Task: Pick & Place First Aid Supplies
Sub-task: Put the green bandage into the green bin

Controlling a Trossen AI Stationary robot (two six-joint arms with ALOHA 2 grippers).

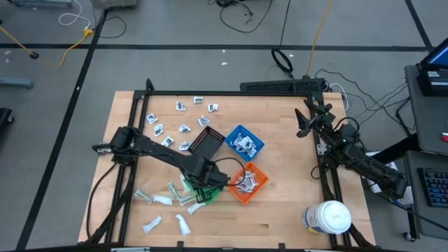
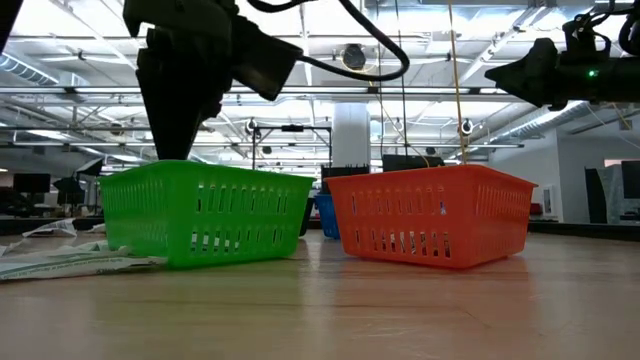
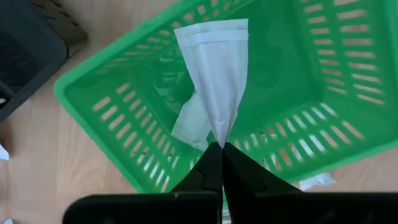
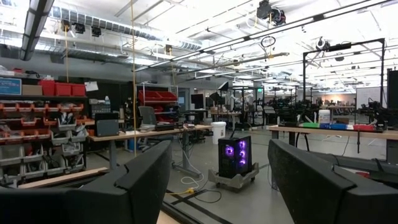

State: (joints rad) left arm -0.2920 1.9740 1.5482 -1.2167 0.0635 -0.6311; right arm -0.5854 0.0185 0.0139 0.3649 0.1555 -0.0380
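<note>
From above, we see the left gripper (image 1: 204,187) reaching over the green bin (image 1: 198,194), which it mostly covers. Just to its right sits the orange bin (image 1: 248,183) with silvery packets inside, and beyond that, farther from the gripper, the blue bin (image 1: 244,142), also holding packets. The black bin (image 1: 206,143) lies beside the left arm's forearm. Loose first aid packets (image 1: 183,129) are scattered on the table (image 1: 280,210) behind the arm, and more lie just left of the gripper, near the table's front edge (image 1: 162,201). The right gripper (image 1: 304,122) waits well apart at the table's far right side, and a large white jar (image 1: 329,217) stands near the front right corner.

From table height, we see the left gripper (image 2: 178,100) hanging directly over the green bin (image 2: 205,212), its tip just at the rim. The orange bin (image 2: 430,213) stands beside it, with a sliver of the blue bin (image 2: 325,215) between and behind them. Flat packets (image 2: 70,262) lie on the table to the green bin's side. The right gripper (image 2: 545,72) is held high in the upper corner.

Through the left wrist camera, we see the fingertips (image 3: 214,163) pressed together, pinching the corner of a white packet (image 3: 217,81) that hangs down into the green bin (image 3: 118,112). A second white packet (image 3: 189,121) lies on the bin's floor beneath it.

Through the right wrist camera, we see the right gripper's two fingers (image 4: 143,180) spread wide, with nothing between them, pointing out across the room.
</note>
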